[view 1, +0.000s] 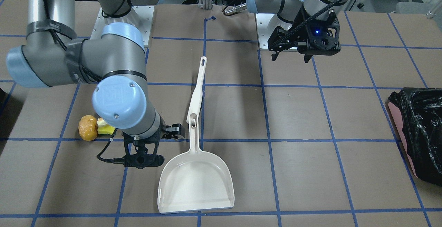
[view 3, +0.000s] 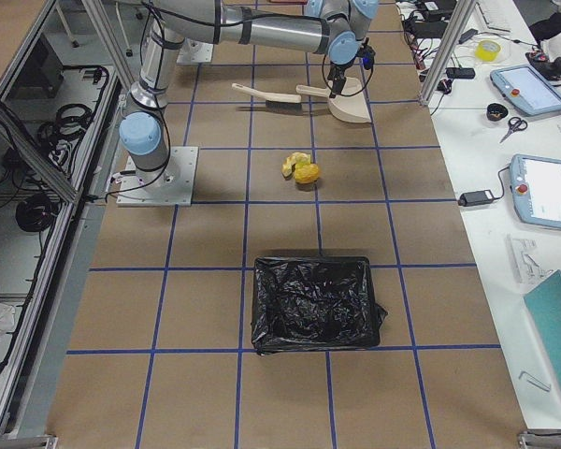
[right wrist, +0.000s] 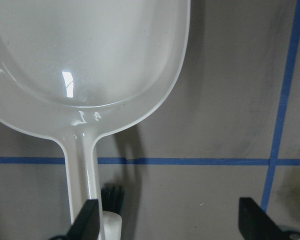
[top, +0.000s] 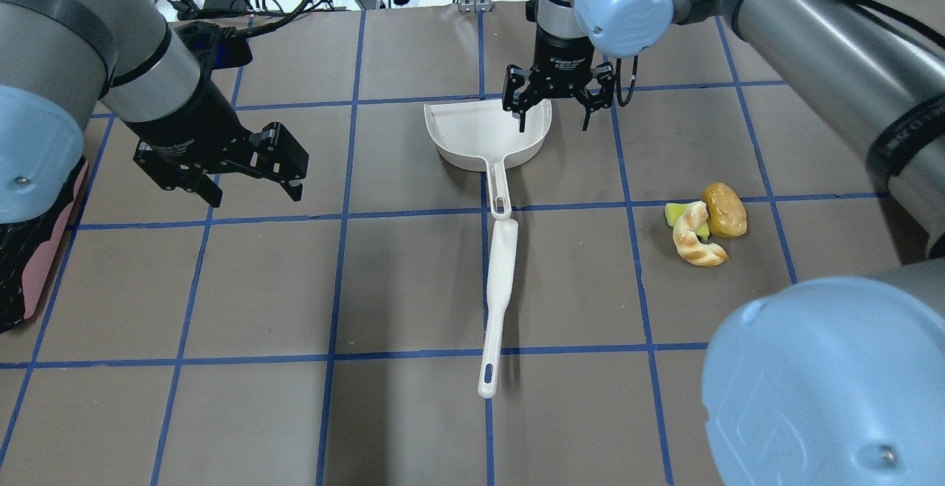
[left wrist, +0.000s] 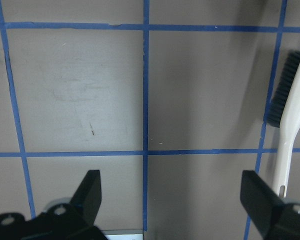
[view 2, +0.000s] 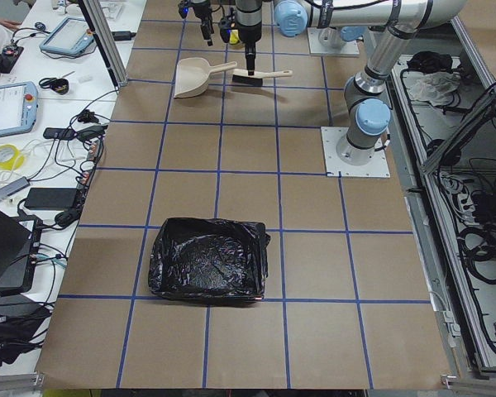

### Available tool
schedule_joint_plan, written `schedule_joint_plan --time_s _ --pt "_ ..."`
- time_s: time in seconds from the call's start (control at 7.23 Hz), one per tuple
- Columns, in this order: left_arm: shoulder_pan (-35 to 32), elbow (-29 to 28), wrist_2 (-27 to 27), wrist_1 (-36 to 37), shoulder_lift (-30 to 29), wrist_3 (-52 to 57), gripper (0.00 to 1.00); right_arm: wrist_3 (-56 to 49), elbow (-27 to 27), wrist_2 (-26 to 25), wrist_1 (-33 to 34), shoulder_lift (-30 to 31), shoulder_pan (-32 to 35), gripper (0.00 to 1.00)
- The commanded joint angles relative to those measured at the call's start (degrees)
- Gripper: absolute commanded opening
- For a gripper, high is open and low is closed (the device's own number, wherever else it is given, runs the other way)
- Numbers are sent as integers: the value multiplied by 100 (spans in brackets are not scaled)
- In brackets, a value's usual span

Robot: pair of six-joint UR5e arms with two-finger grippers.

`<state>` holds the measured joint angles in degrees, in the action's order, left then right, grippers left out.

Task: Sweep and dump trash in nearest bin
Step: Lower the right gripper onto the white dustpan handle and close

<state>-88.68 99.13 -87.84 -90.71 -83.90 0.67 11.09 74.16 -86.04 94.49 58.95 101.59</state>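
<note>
On the brown table (top: 413, 286), the orange-brown round bun (top: 723, 210), glazed ring pastry (top: 694, 236) and yellow-green block (top: 675, 214) lie together, apart from the white plastic dustpan (top: 472, 142). The right gripper (top: 554, 120), above the pan's edge, and the left gripper (top: 255, 194) both have jaws wide open, holding nothing.

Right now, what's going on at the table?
Nothing is gripped yet. The right gripper, open, hovers over the white plastic dustpan near its handle. The left gripper, open, hangs over the brown gridded table. The white long-handled brush lies at the end of the dustpan's handle, and the three toy food pieces sit unswept in a cluster.
</note>
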Motion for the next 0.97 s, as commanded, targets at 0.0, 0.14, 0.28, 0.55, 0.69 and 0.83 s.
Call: schedule_joint_plan --time_s 0.0,0.14,0.28,0.55,0.69,0.83 --pt "0 45 -66 -26 -21 3 100 610 -15 25 78 -339 439 94" --pt "0 45 -66 -26 -56 3 100 701 -7 52 70 -410 580 93" --pt "0 54 -66 -26 -65 3 100 623 54 43 61 -420 651 91" --pt "0 167 -75 -26 -40 3 100 622 107 52 52 -551 739 85" --pt "0 255 -66 -26 -22 3 100 614 108 43 44 -552 757 78" --pt "0 265 -58 -17 -56 -14 100 622 108 8 18 -560 766 62"
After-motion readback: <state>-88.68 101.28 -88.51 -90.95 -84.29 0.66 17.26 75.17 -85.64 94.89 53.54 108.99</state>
